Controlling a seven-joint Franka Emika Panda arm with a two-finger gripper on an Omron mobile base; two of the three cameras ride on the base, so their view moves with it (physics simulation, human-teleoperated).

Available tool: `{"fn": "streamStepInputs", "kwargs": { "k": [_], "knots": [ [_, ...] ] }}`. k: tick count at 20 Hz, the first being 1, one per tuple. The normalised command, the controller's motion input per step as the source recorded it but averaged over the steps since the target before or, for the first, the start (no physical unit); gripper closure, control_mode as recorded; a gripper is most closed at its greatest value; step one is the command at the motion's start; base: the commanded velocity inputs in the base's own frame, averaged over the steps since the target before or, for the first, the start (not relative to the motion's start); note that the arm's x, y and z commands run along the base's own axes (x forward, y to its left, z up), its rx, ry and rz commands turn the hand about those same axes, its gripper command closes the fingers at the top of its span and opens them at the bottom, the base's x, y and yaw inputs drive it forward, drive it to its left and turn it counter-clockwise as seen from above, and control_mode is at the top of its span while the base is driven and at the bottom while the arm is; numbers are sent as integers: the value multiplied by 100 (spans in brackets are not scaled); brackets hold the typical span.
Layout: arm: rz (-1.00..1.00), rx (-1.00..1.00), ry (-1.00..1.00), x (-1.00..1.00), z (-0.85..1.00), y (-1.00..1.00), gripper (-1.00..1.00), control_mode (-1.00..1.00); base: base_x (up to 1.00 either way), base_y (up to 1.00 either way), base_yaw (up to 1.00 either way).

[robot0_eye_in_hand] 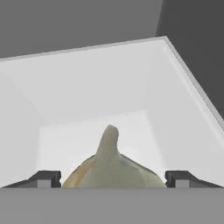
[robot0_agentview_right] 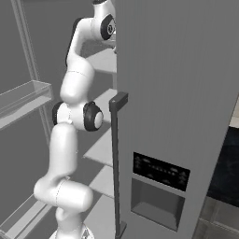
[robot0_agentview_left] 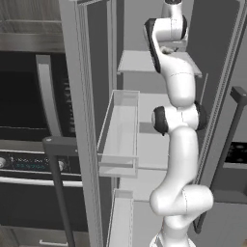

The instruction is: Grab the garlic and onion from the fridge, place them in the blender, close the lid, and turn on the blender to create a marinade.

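Note:
In the hand view a pale garlic (robot0_eye_in_hand: 109,162) bulb with a tapering stem and a tan patch on its left flank sits on the white floor of a fridge compartment. My gripper (robot0_eye_in_hand: 113,179) has one dark fingertip (robot0_eye_in_hand: 46,179) on each side of the bulb. Its flanks reach both tips, so the jaws stand wide but closed on it. The grey fridge (robot0_agentview_right: 177,93) is open on its left side, and my white arm (robot0_agentview_left: 176,82) reaches up into it. The onion, the blender and the lid are out of view.
White compartment walls (robot0_eye_in_hand: 183,113) close in on both sides and behind the garlic. An open fridge door with clear bins (robot0_agentview_left: 120,130) stands left of the arm. The shut right door with its dark bar handle (robot0_agentview_right: 116,158) stands right of it. A black oven (robot0_agentview_left: 29,120) lies further left.

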Motion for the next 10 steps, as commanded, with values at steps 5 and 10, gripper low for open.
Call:
{"fn": "streamStepInputs", "kwargs": {
  "k": [5, 10],
  "knots": [
    [0, -1, -27, -59, -74, 19, 100, -100, 0, 0, 0],
    [1, -2, -2, -1, -96, 34, 100, -100, 0, 0, 0]
  ]
}}
